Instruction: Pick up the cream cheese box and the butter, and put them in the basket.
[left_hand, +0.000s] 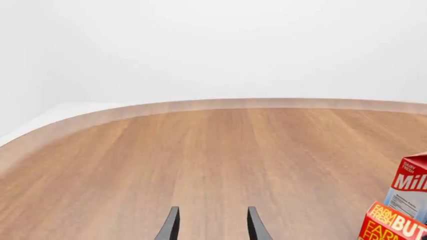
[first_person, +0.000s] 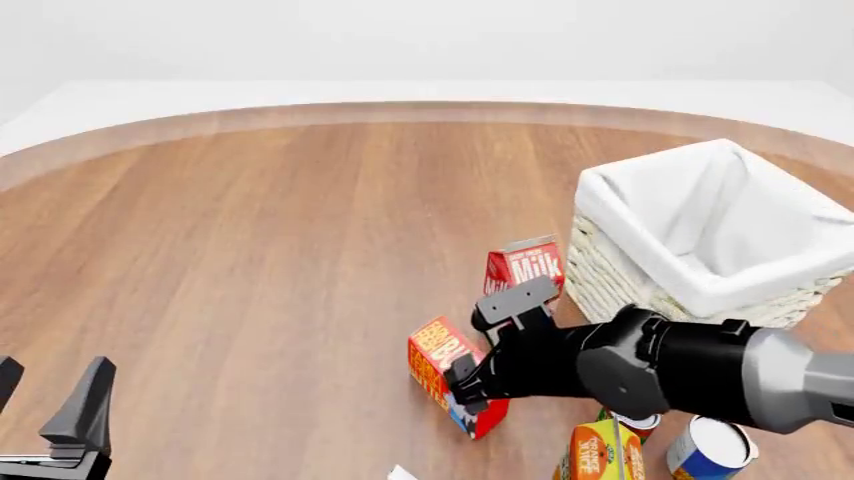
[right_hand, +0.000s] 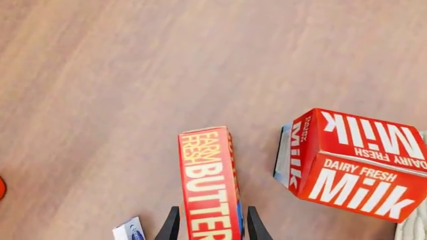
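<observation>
The butter (first_person: 447, 372), a red box with yellow lettering, stands on the wooden table in front of the milk carton. It also shows in the right wrist view (right_hand: 208, 180) and the left wrist view (left_hand: 393, 225). My right gripper (first_person: 465, 388) is open and its fingers (right_hand: 171, 225) straddle the butter's near end with small gaps either side. The basket (first_person: 627, 270), cream wicker with a white liner, stands at the right. My left gripper (first_person: 47, 398) is open and empty at the front left. A small white-and-blue box corner (right_hand: 130, 231) lies beside the butter; I cannot tell whether it is the cream cheese box.
A red-and-white milk carton (first_person: 525, 268) stands between the butter and the basket, close to my right gripper; it also shows in the right wrist view (right_hand: 353, 165). An orange juice carton (first_person: 601, 452) and a can (first_person: 707, 448) stand at the front right under my right arm.
</observation>
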